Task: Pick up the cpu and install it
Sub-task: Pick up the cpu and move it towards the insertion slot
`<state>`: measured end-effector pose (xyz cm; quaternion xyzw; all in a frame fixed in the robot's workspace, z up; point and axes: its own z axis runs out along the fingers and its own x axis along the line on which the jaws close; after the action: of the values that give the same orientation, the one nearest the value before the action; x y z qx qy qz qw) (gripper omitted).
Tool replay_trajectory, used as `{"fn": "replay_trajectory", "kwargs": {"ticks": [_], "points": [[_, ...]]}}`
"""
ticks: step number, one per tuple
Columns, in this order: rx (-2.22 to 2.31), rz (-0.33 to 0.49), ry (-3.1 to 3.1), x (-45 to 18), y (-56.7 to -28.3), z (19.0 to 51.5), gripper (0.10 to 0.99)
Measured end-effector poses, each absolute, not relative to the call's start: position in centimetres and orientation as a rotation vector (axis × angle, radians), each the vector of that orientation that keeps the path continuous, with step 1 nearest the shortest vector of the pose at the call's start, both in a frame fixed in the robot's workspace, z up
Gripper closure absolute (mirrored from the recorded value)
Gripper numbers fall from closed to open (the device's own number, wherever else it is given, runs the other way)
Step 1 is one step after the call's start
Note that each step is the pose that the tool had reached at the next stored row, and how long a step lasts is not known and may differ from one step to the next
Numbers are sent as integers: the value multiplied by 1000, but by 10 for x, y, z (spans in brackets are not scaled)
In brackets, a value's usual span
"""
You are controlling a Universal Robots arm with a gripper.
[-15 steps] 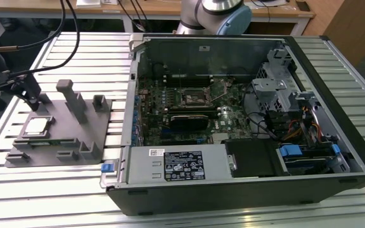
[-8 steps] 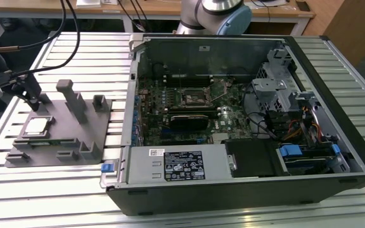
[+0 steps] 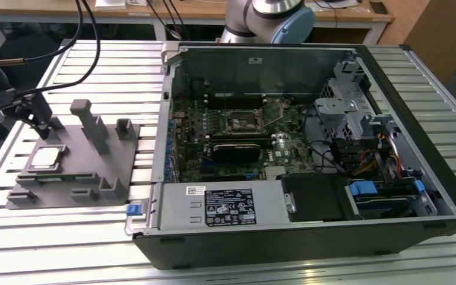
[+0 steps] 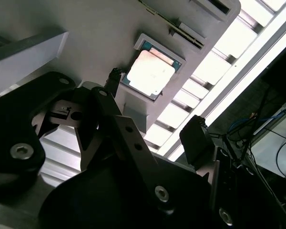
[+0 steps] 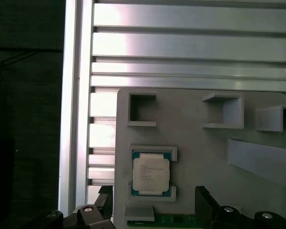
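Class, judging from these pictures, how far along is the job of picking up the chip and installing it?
Done: nothing visible yet. In hand: the open claw hovers by the chip, which lies in its pocket on the grey fixture, ungripped. Left: lifting it and seating it in the computer's socket.

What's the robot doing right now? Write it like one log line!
cpu: lying in grey fixture pocket, not picked yet | pincer: open, empty, close to cpu

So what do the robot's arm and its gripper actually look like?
The arm is a silvery-grey tube with a pale blue joint cap. Black cables run to its wrist. The gripper is black, built of angular linked plates with silver screws and two blocky fingers.
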<state>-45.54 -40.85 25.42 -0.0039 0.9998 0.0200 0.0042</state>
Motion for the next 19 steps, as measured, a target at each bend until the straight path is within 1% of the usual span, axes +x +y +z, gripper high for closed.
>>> {"fn": "replay_trajectory", "kwargs": {"ticks": [10, 19], "points": [[-12, 63, 3133, -455, -409, 250, 310], [-13, 69, 3133, -453, -409, 236, 310]]}}
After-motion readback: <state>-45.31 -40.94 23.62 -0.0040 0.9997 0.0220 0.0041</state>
